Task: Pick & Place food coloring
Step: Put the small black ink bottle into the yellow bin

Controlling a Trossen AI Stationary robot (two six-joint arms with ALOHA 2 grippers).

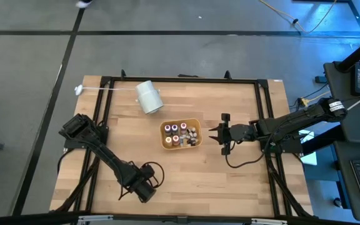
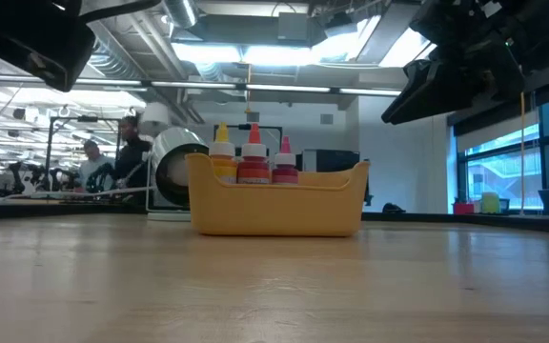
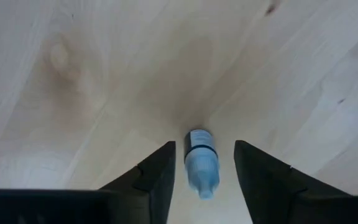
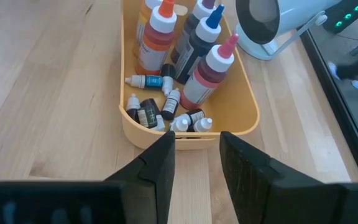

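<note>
Blue bottle [image 3: 201, 163] lies on counter between left gripper [image 3: 204, 180] fingers, spread, not gripping | light, slick, rolls; we'd pinch body | right gripper [image 4: 196, 155] narrow-open at tray [image 4: 244, 106]

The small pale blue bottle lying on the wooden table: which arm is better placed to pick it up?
Left, most likely. The small pale blue bottle lies between the open left gripper's fingers, while the right gripper hangs beside the orange tray.

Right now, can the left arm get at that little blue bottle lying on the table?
Probably yes. The left tool is open, with the blue bottle lying on bare wood between its fingers, and nothing else around it. Closing should catch it.
</note>
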